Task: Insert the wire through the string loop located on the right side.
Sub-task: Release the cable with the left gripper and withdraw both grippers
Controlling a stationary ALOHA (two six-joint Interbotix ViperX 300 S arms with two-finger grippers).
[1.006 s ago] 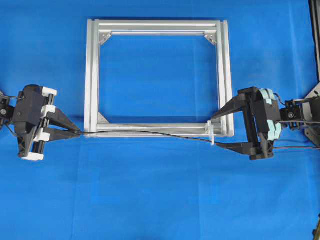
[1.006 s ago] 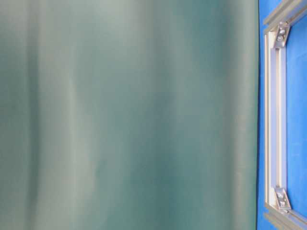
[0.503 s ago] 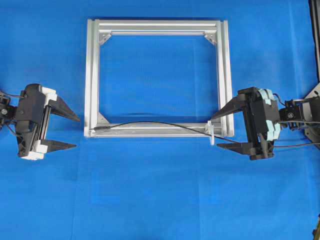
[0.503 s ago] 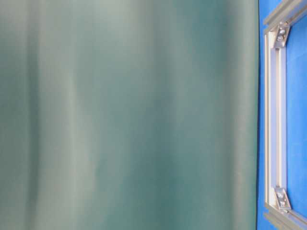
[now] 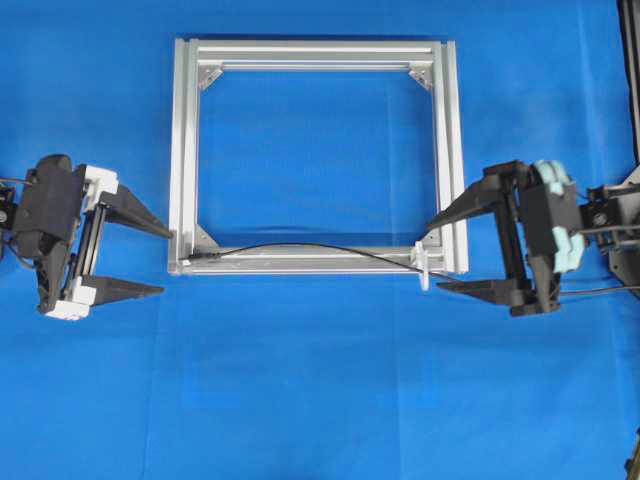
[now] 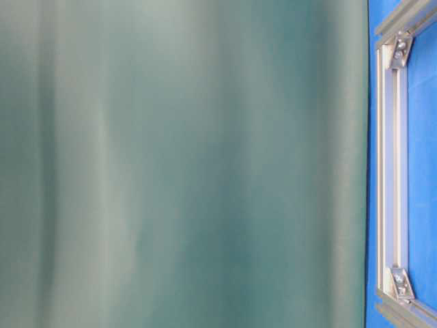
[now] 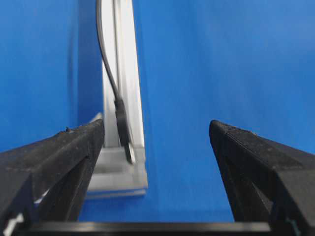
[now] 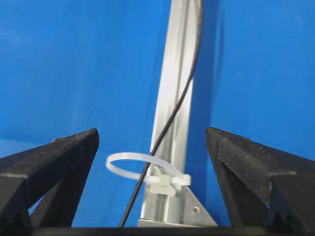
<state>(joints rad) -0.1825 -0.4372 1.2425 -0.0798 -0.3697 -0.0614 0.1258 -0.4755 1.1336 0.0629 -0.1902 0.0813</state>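
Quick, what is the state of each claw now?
Left claw: open, holding nothing.
Right claw: open, holding nothing.

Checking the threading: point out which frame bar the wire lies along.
The bottom bar of the overhead view, the one carrying the white loop; the wire arcs along it, the other three bars are bare.

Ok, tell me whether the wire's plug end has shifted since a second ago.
Yes. The wire plug end, earlier off the aluminium frame's lower-left corner, now lies on the bottom bar, further right.
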